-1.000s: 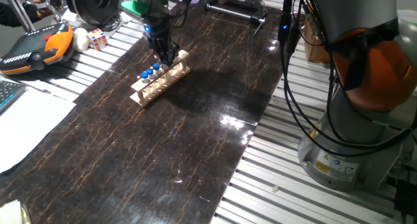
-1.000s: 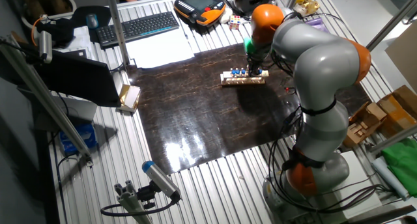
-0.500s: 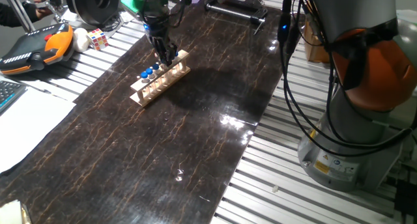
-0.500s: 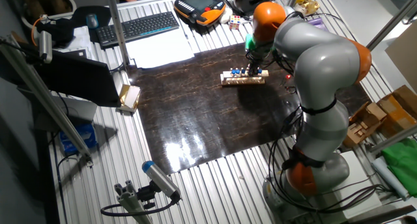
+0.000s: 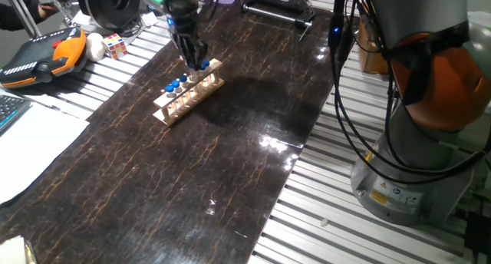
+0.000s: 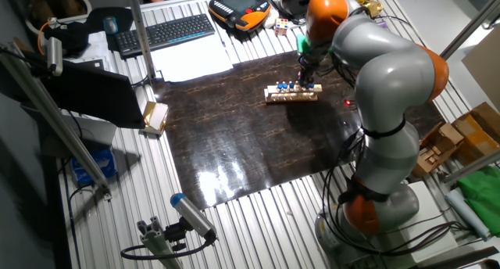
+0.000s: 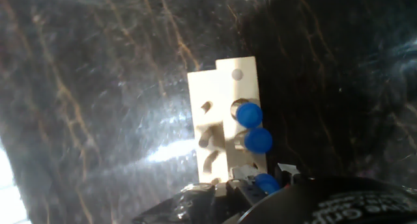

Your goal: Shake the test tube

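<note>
A light wooden rack [image 5: 189, 93] stands on the dark marbled mat, also seen in the other fixed view [image 6: 291, 94] and the hand view [image 7: 223, 123]. Three blue-capped test tubes [image 5: 176, 84] stand in its left half. My gripper [image 5: 198, 66] hangs over the rack's right end, shut on one test tube [image 5: 204, 64] whose cap is hidden in the fingers, lifted partly out of the rack. In the hand view a standing tube's blue cap [image 7: 266, 182] sits at my gripper [image 7: 257, 188], with two more caps [image 7: 253, 126] beyond. The held tube's body is hidden.
An orange teach pendant [image 5: 42, 57], a Rubik's cube [image 5: 115, 44] and a black spool [image 5: 107, 7] lie at the far left. White paper [image 5: 31, 145] lies left of the mat. A metal bar [image 5: 276, 13] lies at the back. The arm's base [image 5: 414, 164] stands right.
My gripper has risen from the rack's right end, carrying the tube up with it. The rack and the other tubes have stayed put.
</note>
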`<act>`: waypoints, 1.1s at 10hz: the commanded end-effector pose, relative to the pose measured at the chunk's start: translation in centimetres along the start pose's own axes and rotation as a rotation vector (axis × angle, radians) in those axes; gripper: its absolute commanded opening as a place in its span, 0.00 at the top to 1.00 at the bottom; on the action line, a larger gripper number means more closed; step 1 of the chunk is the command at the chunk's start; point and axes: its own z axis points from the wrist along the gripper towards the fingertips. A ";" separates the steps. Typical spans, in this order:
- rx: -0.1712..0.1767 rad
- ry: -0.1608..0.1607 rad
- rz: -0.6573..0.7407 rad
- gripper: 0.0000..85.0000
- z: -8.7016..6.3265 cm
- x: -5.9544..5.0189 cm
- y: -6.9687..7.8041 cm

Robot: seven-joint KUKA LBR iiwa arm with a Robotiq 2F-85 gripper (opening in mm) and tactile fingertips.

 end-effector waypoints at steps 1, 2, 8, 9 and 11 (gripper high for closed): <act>0.001 -0.003 -0.043 0.76 -1.1 0.2 0.1; 0.000 -0.001 -0.078 0.75 -2.2 0.4 0.2; 0.004 0.088 -0.423 0.72 -10.5 0.8 0.0; -0.002 0.099 -0.512 0.70 -11.3 1.4 -0.6; -0.056 0.324 -0.580 0.66 -12.6 2.3 -1.8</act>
